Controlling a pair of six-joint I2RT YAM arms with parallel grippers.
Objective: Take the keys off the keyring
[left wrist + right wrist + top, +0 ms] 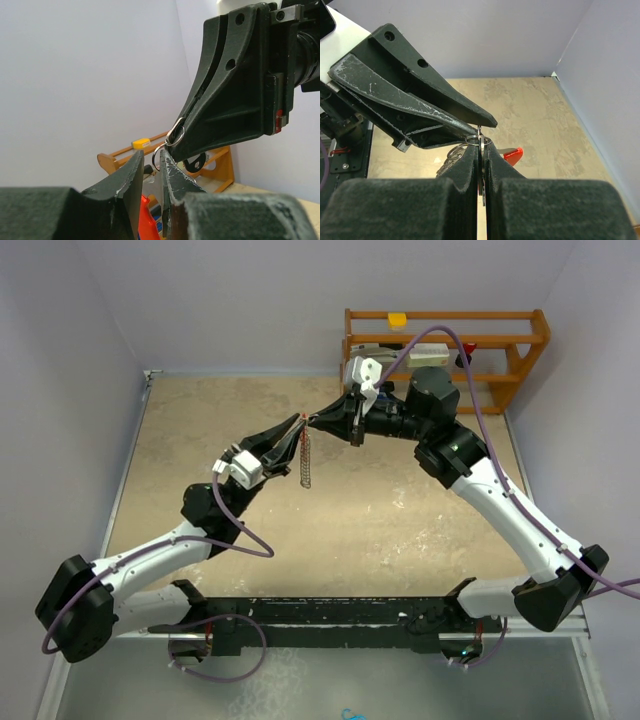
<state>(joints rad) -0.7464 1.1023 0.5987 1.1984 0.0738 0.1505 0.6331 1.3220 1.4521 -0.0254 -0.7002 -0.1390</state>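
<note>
R gripper (481, 150) clamped on keyring (479, 140); L gripper (152, 167) nearly together, tips at same ring, grip on it unclear. Both meet mid-air above table (400, 510), nr far edge. Chain (306, 462) hangs below.

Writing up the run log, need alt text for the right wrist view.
The right gripper is shut on a thin silver split ring in mid-air, with the left gripper meeting the same ring from the upper left. Silvery chain loops and a red piece hang just behind, above the beige table.
</note>
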